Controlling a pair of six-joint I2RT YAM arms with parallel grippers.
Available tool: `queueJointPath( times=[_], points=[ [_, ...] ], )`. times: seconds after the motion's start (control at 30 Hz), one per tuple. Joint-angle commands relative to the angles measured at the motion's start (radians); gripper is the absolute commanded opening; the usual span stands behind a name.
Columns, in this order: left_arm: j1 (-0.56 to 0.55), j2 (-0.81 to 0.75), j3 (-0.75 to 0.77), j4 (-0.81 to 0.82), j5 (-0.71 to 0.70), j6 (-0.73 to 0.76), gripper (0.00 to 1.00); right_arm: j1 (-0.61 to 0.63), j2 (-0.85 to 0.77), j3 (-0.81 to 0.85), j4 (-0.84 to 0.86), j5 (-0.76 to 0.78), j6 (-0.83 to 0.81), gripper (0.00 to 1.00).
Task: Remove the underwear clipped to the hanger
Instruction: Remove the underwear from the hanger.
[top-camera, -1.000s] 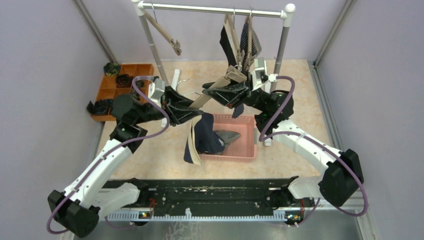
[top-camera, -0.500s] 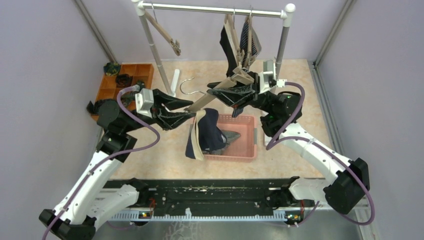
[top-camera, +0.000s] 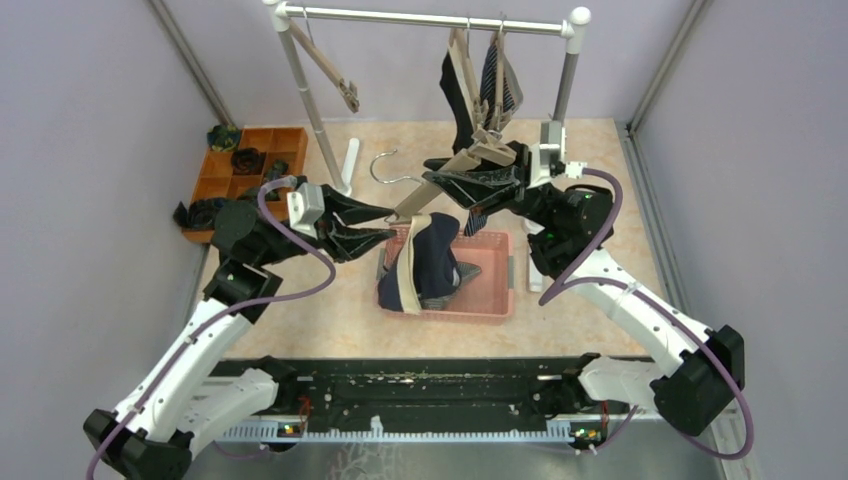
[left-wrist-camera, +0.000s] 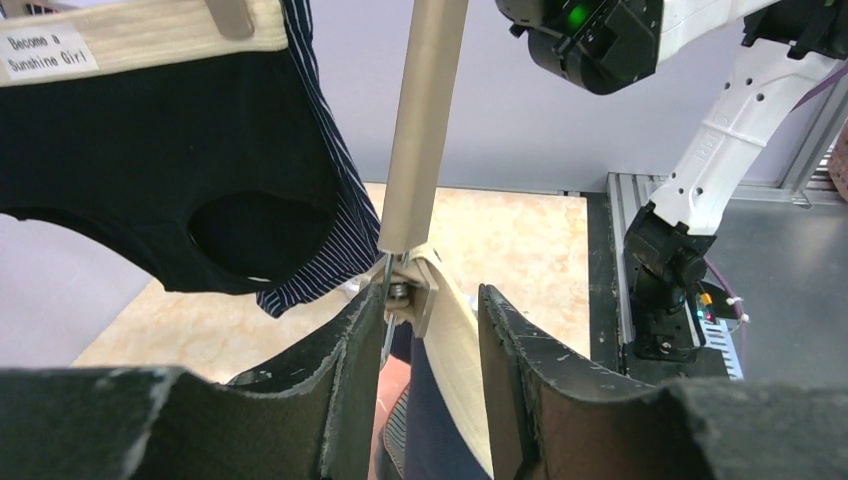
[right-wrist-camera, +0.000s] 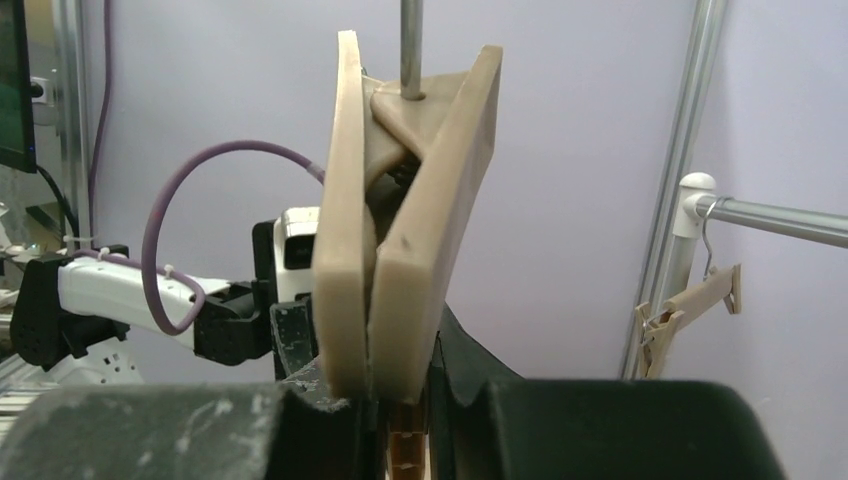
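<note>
Step in hand: unclipping. Right tool (right-wrist-camera: 400, 395) clenched on wooden hanger (right-wrist-camera: 400, 200), holding it tilted. Left tool (left-wrist-camera: 428, 305) released, jaws straddling the lower clip (left-wrist-camera: 412, 290). Navy boxer shorts (top-camera: 428, 262) hang there, over the pink basket (top-camera: 490, 300). Next, probably: pinch the clip open.

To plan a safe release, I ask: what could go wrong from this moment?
The navy underwear hangs over the left rim of the pink basket; dropped now, it may slide outside. The hanger is gripped at one end only by the right jaws, so it may swing.
</note>
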Motion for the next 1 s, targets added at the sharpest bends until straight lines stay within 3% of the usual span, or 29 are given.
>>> queueJointPath(
  times=[0.0,0.3,0.67,0.97],
  points=[
    [-0.007,0.007,-0.033,-0.026,0.02,0.007,0.45,-0.008,-0.043,0.024,0.079,0.067,-0.028,0.0],
    [-0.006,0.002,-0.052,0.013,-0.043,-0.003,0.64,-0.009,-0.032,0.015,0.107,0.072,-0.008,0.0],
    [-0.006,0.006,-0.073,0.128,-0.229,-0.023,0.65,-0.008,-0.018,0.017,0.147,0.055,0.041,0.0],
    [-0.006,0.041,-0.039,0.17,-0.151,-0.061,0.66,-0.009,-0.004,0.013,0.154,0.05,0.053,0.0]
  ],
)
